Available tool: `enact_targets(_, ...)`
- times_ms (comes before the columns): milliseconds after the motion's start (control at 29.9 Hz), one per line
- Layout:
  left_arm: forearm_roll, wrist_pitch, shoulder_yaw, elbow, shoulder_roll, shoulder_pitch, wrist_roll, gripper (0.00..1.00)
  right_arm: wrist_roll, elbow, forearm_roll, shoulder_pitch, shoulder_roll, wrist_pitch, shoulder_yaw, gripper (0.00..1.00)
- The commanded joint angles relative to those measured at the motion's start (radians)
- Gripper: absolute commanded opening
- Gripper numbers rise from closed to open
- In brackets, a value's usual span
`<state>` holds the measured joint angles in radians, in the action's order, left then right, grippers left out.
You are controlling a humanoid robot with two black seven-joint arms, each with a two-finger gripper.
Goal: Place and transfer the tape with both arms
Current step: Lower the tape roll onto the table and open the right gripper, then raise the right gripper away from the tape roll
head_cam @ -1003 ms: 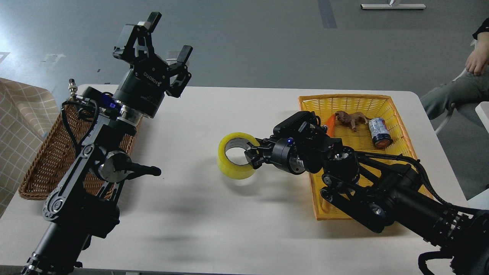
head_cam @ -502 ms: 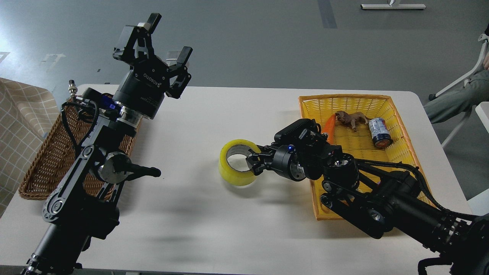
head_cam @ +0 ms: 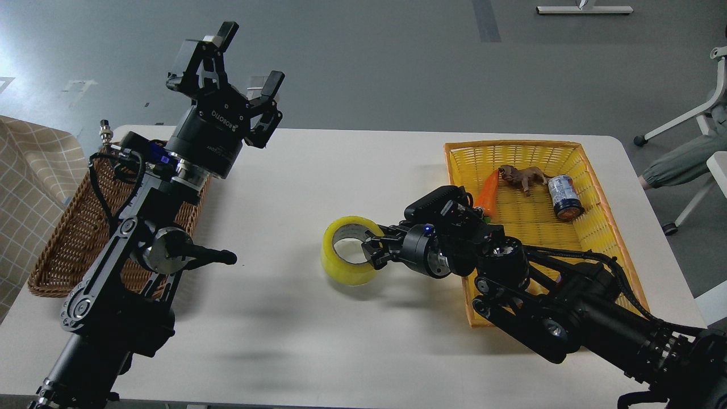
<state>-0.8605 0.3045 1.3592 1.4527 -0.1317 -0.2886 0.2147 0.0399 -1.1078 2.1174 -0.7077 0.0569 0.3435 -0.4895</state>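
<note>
Right gripper (head_cam: 372, 250) clamped on the tape (head_cam: 346, 251) wall, roll low over the table (head_cam: 341, 170). Left gripper (head_cam: 241, 65) raised, fingers spread, empty.

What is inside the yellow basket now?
In the yellow basket lie an orange carrot, a brown toy animal and a small can. My right arm covers part of its near side.

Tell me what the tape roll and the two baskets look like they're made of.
Tape: glossy translucent yellow plastic film on a grey-white core, likely cardboard. Yellow basket: woven look, probably moulded plastic. Brown basket: wicker or rattan weave, matte.
</note>
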Motion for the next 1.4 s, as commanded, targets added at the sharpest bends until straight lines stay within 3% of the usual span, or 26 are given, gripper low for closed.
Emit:
enact_targets(0,0.0,0.002,0.0,0.0,0.0,-0.001,0.0,0.98,0.0,0.0,-0.002,0.007,-0.002,0.0,-0.003,0.31)
enact_targets(334,0.001,0.002,0.011,0.0,-0.002,0.0,0.0,0.98,0.001,0.005,-0.007,0.007,-0.038,-0.049,-0.046,0.64)
enact_targets(435,0.001,0.004,0.012,0.0,-0.002,0.002,0.0,0.98,0.001,0.016,-0.014,0.005,-0.057,-0.095,-0.081,0.85)
enact_targets(468,0.001,0.002,0.012,0.0,-0.003,0.002,0.0,0.98,0.001,0.014,-0.016,0.004,-0.057,-0.115,-0.101,0.99)
enact_targets(602,0.001,0.002,0.012,0.0,-0.003,0.002,0.0,0.98,0.0,-0.004,-0.031,0.005,-0.057,-0.162,-0.19,1.0)
enact_targets(836,0.001,0.005,0.014,0.0,-0.003,0.0,0.0,0.98,-0.002,-0.046,-0.408,0.01,-0.057,-0.172,-0.434,1.0)
enact_targets(1204,0.032,-0.051,0.028,0.001,0.004,-0.041,0.0,0.98,-0.009,-0.346,-0.79,0.115,-0.037,-0.167,-0.718,1.0)
enact_targets(1371,0.103,-0.044,0.051,0.008,0.003,-0.031,0.023,0.98,-0.002,-0.484,-1.134,0.209,-0.011,-0.13,-0.892,1.0)
